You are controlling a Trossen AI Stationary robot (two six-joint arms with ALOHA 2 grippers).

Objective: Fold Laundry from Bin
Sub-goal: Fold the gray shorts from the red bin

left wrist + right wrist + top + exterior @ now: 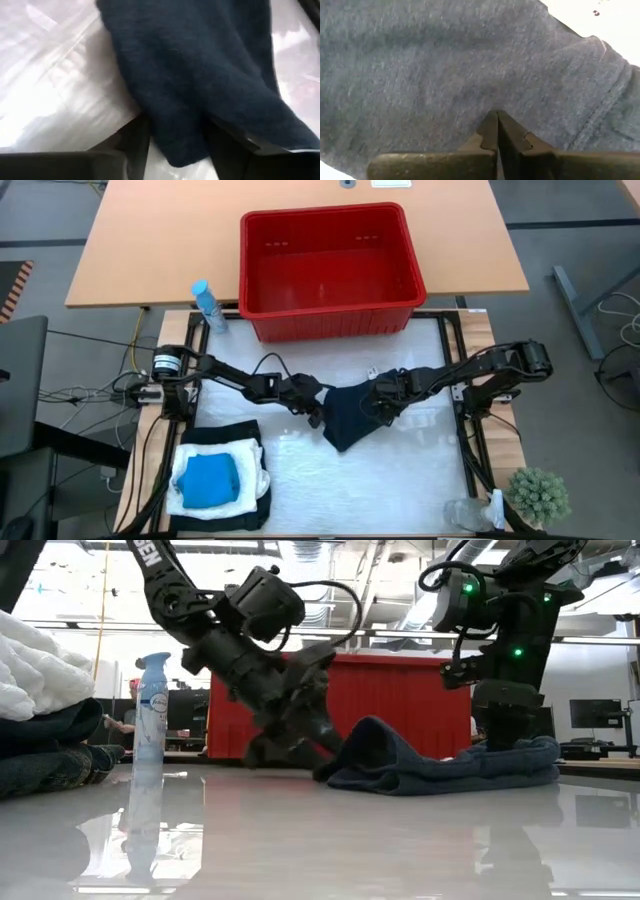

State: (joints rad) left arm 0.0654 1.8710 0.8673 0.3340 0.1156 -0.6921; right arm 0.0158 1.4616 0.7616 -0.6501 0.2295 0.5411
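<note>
A dark navy garment (350,425) lies bunched at the middle of the table, also in the low view (430,765). My left gripper (318,410) is at its left edge, closing on a fold of it. My right gripper (385,405) is shut, its tips down on the garment's right part. The red bin (330,270) stands at the far side with nothing showing in it. At the near left, a bright blue item (210,480) rests on a white crinkled one (252,458), which rests on a black one (225,430). My left gripper has a thick rounded fold at the garment's left edge (182,142) between its two fingers (136,145), coming slanting down from the table's left. That edge is raised off the table (365,735); the rest lies on the table. My right gripper points down from above, its shut fingertips (490,125) on the flat cloth (495,100). Whether a layer is pinched between them, I cannot tell. The cloth there lies low on the table (520,755).
A blue spray bottle (208,305) stands at the far left of the table, left of the bin. A small potted plant (538,495) and a clear container (468,515) stand at the near right corner. Bare white table (380,490) lies near the front.
</note>
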